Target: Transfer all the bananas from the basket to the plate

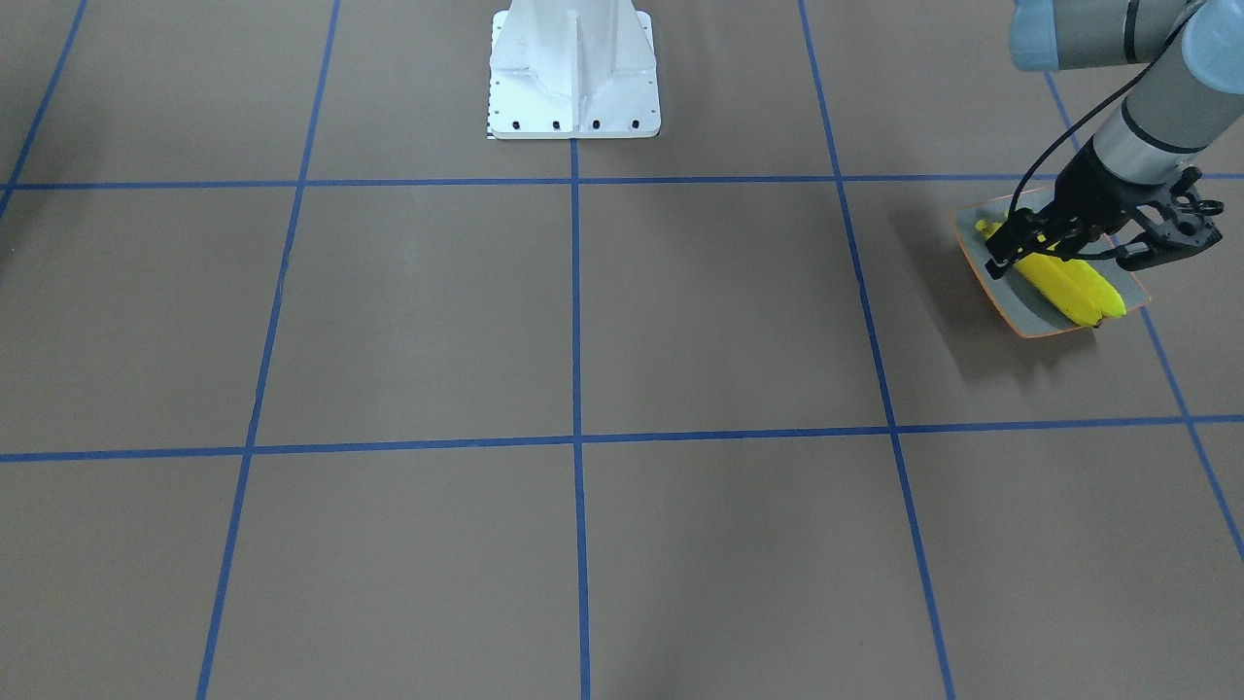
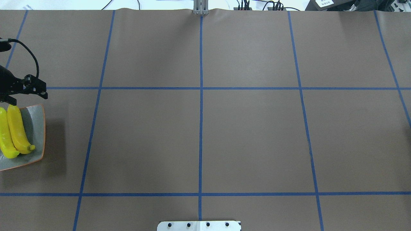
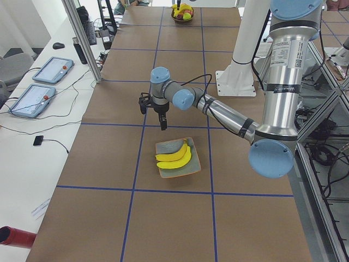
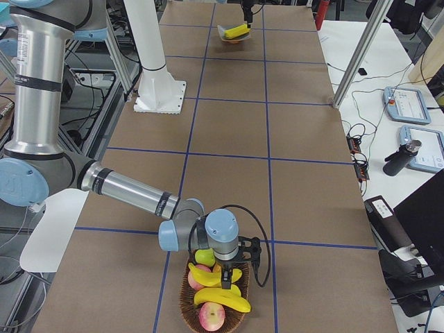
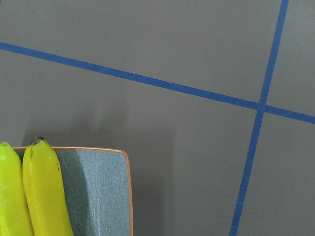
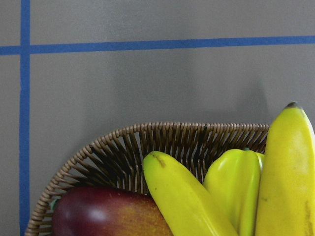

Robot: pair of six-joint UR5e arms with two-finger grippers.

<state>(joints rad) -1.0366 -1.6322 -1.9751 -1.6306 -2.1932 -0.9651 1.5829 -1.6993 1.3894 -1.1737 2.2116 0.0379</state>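
Two yellow bananas (image 1: pixel 1069 282) (image 2: pixel 17 131) (image 3: pixel 174 157) (image 5: pixel 44 191) lie side by side on the grey-green plate (image 1: pixel 1020 303) (image 2: pixel 36 118) (image 3: pixel 168 147) (image 5: pixel 103 191) at the table's left end. My left gripper (image 1: pixel 1067 255) (image 2: pixel 28 98) (image 3: pixel 162 124) hangs open well above the plate's far end, holding nothing. At the other end, the wicker basket (image 4: pixel 191 312) (image 6: pixel 113 147) holds two more bananas (image 4: pixel 220 300) (image 6: pixel 187 196). My right gripper (image 4: pixel 227 274) reaches down into the basket over them. It is open.
The basket also holds a red fruit (image 6: pixel 103 214) and a yellow-green one (image 6: pixel 236 182). The white robot pedestal (image 1: pixel 573 78) (image 2: pixel 199 225) stands at mid-table. Tablets (image 3: pixel 52 68) (image 4: pixel 409 104) and cables lie on the side bench.
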